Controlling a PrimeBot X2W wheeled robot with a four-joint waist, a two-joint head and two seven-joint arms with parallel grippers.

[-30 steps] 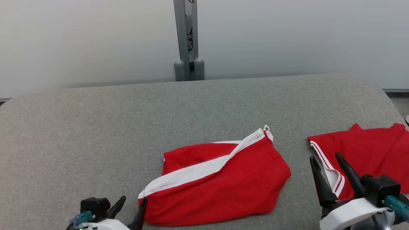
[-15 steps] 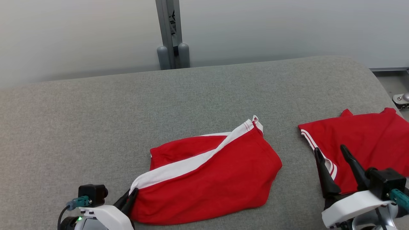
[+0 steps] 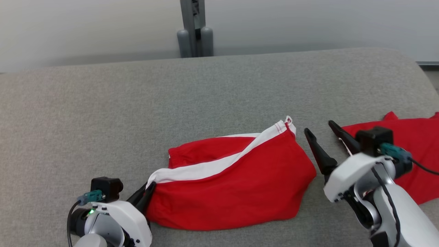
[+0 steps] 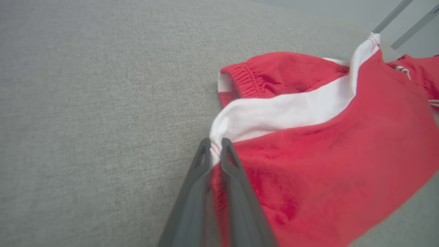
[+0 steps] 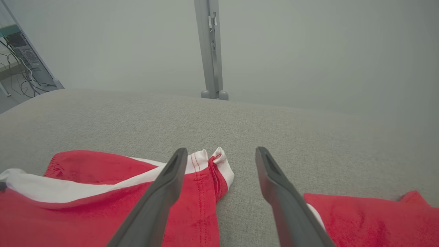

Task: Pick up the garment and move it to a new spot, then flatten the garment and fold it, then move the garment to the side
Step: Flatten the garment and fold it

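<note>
The red garment (image 3: 233,185) lies on the grey padded top (image 3: 103,113), in the lower middle of the head view. It is a pair of shorts, loosely folded over. A white stripe (image 3: 219,168) runs from its lower left corner up to its upper right corner.

The left gripper (image 3: 146,192) is at the lower left of the head view. Its two dark fingers are pressed together on the garment's lower left corner, right where the white stripe ends. In the left wrist view the left gripper (image 4: 215,142) comes up from the bottom middle. A thin bit of red and white cloth is pinched between its fingers. The rest of the garment (image 4: 325,137) spreads out to the right of them and lies on the grey top.

The right gripper (image 3: 319,126) is at the right of the head view, just beside the garment's upper right corner. Its jaws stand wide apart with nothing held in them. In the right wrist view the right gripper (image 5: 220,151) points up the frame. The white tip of the garment (image 5: 103,206) shows in the gap between the fingers, close to the left one.

A second red cloth (image 3: 415,147) lies at the right edge of the head view, apart from the garment and partly behind the right arm. A grey post (image 3: 194,27) stands at the top middle, behind the padded top.
</note>
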